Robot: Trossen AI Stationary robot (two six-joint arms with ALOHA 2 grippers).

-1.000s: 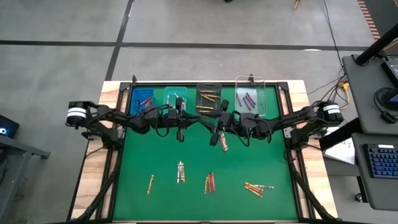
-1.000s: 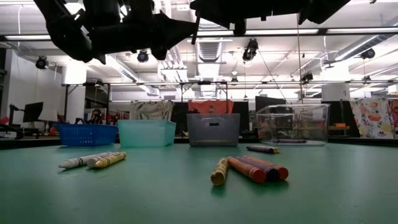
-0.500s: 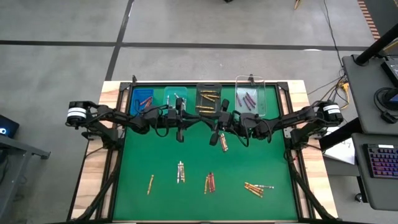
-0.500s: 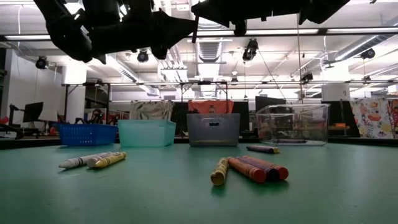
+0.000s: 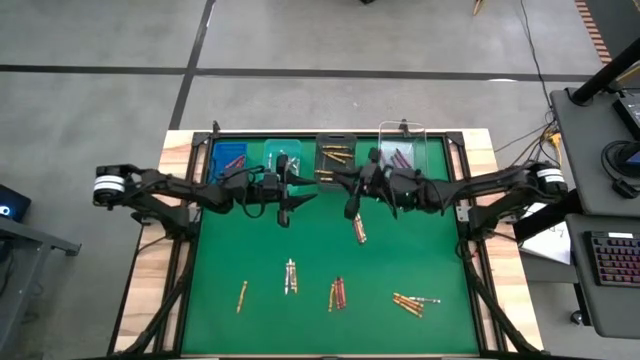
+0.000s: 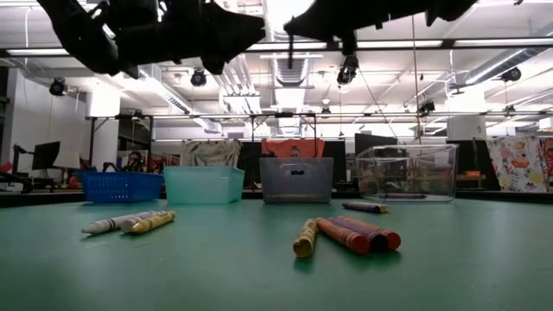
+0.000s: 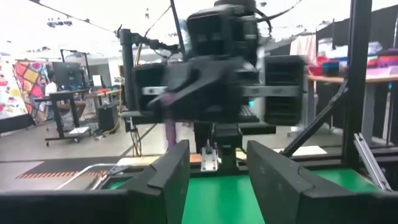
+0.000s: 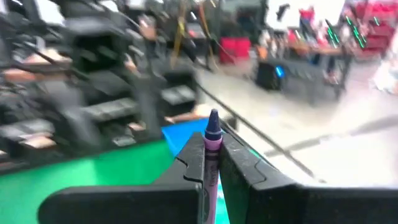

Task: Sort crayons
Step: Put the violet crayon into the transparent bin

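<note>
A: High view, entries?
B: Green counter (image 5: 420, 250). Four bins along its far edge: blue bin (image 5: 230, 158), teal bin (image 5: 281, 155), grey bin (image 5: 335, 155), clear bin (image 5: 403, 160), each with crayons in it. Loose crayons on the near half: one gold crayon (image 5: 242, 296), a silver pair (image 5: 291, 276), a red cluster (image 5: 338, 293), a gold cluster (image 5: 412, 302); more crayons lie mid-counter. Left gripper (image 5: 297, 203) and right gripper (image 5: 352, 195) hang near each other just in front of the bins.

A: Low view?
B: Both arms overhead, dark. The bins stand in a row at the back. Crayons lie in two groups on the counter, with a purple one and more farther back.

A: Left wrist view?
B: Left gripper's fingers (image 7: 171, 177) spread apart, nothing between them; the other arm faces it.

A: Right wrist view?
B: Right gripper clamped on a purple crayon (image 8: 212, 140), tip pointing out past the fingers.
</note>
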